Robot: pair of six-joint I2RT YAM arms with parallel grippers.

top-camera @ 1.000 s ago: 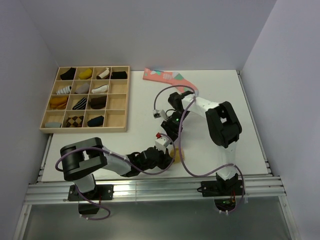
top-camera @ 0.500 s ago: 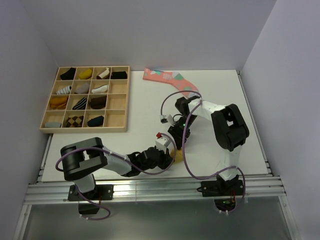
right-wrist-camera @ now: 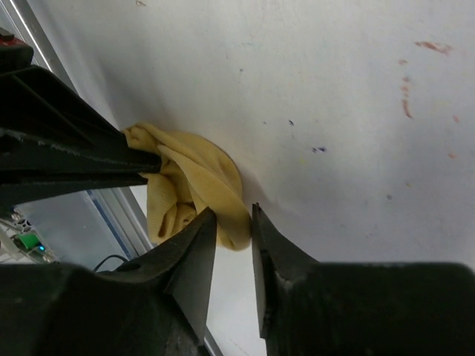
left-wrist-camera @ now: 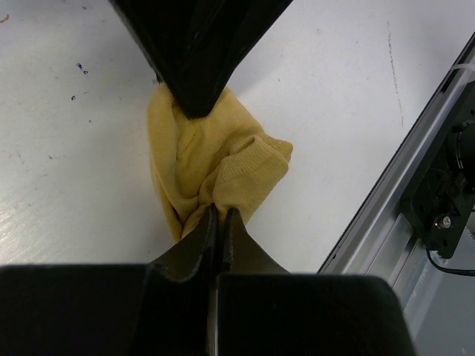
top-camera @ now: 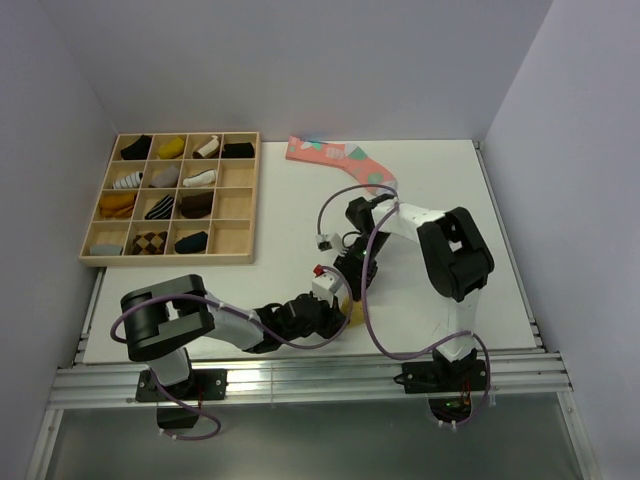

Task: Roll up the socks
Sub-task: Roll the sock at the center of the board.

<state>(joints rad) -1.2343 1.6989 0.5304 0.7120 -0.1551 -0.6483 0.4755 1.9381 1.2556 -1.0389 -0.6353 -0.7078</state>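
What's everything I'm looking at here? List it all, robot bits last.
Mustard-yellow knitted sock: one, bunched up, near the table's front edge, between both claws.
Long pink sock with teal and white patches: one, lying flat at the back of the table.
Compartmented wooden tray: one, light wood, back left.
Rolled socks: about thirteen, mixed colours, in the tray's compartments.
Table: one, white.
Left claw: black, shut on the mustard sock.
Right claw: black, jaws slightly apart, tips at the sock.
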